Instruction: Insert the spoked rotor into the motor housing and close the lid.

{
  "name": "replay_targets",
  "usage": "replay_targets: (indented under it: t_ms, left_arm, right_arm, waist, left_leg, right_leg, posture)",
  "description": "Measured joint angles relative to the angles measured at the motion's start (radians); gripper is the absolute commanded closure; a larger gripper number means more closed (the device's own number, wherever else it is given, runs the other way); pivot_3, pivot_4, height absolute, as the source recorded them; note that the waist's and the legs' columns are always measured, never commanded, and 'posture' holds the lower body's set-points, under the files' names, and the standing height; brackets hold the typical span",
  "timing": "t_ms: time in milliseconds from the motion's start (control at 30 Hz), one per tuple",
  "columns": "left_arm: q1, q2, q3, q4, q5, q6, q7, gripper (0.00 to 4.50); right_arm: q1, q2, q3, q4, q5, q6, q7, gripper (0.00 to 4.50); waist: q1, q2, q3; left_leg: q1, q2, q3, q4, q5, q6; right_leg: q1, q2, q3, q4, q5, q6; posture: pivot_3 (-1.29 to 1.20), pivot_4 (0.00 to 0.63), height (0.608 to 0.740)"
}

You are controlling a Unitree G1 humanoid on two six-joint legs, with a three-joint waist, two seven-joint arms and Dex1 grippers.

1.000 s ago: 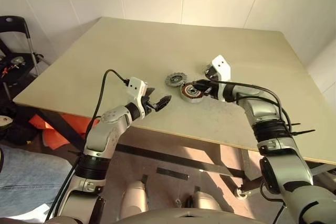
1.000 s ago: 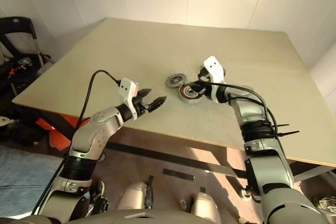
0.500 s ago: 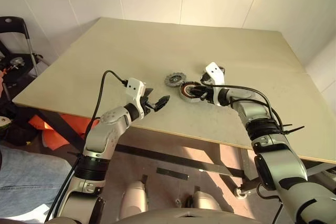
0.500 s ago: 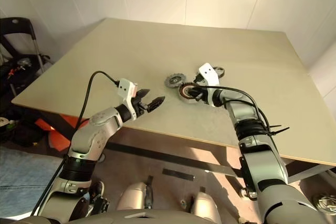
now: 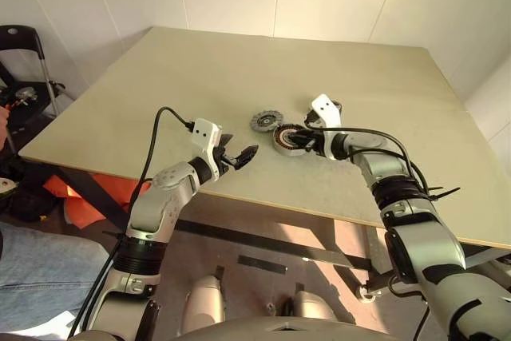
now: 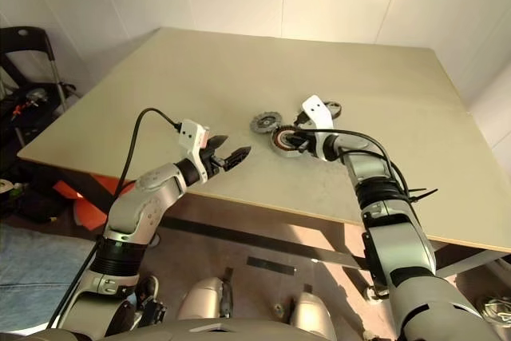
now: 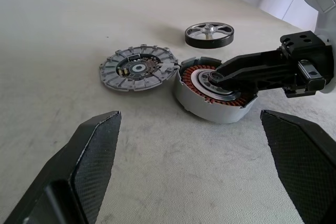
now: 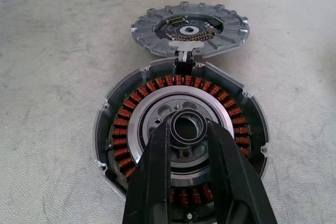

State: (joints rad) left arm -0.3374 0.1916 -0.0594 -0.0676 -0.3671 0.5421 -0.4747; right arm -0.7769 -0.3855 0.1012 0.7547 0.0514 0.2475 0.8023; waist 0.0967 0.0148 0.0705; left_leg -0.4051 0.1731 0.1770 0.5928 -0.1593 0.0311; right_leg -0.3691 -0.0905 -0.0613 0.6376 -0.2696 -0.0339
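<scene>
Rotor lies flat beyond the motor housing, untouched; lid touches the housing's side. Left gripper hovers near, spread wide and empty. Wrist close-up: right gripper, nearly closed, pinches a small separate ring at the housing's hub, probably setting it in place.

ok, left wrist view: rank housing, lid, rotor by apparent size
1. motor housing, largest.
2. lid, close behind and about as wide, so it is nearly a tie.
3. spoked rotor, smallest, but it lies farthest from the camera, so its true size is unsure.
</scene>
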Motion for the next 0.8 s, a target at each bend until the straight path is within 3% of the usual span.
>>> replay_targets:
  t_ms: [533, 700, 800]
  left_arm:
    - [0.0, 0.001, 0.007, 0.0, 0.009, -0.001, -0.001, 0.0]
    - [0.0, 0.002, 0.007, 0.0, 0.014, -0.002, -0.004, 0.0]
    - [-0.001, 0.001, 0.007, 0.0, 0.016, -0.002, -0.004, 0.0]
  right_arm:
    - [0.0, 0.001, 0.0, -0.027, -0.004, 0.01, 0.015, 3.84]
    - [0.006, -0.003, 0.0, -0.029, -0.008, 0.017, 0.022, 2.13]
    - [0.01, -0.003, 0.0, -0.029, -0.014, -0.001, 0.01, 2.13]
  waist:
    - [0.0, 0.0, 0.0]
    - [0.0, 0.0, 0.0]
    - [0.0, 0.0, 0.0]
  left_leg:
    - [0.0, 0.0, 0.0, 0.0, 0.0, 0.0]
    - [0.0, 0.0, 0.0, 0.0, 0.0, 0.0]
    - [0.0, 0.0, 0.0, 0.0, 0.0, 0.0]
  right_leg:
    - [0.0, 0.0, 0.0, 0.0, 0.0, 0.0]
    - [0.0, 0.0, 0.0, 0.0, 0.0, 0.0]
    - [0.0, 0.0, 0.0, 0.0, 0.0, 0.0]
  posture:
    - [0.0, 0.0, 0.74]
    - [0.0, 0.0, 0.74]
    - [0.0, 0.0, 0.74]
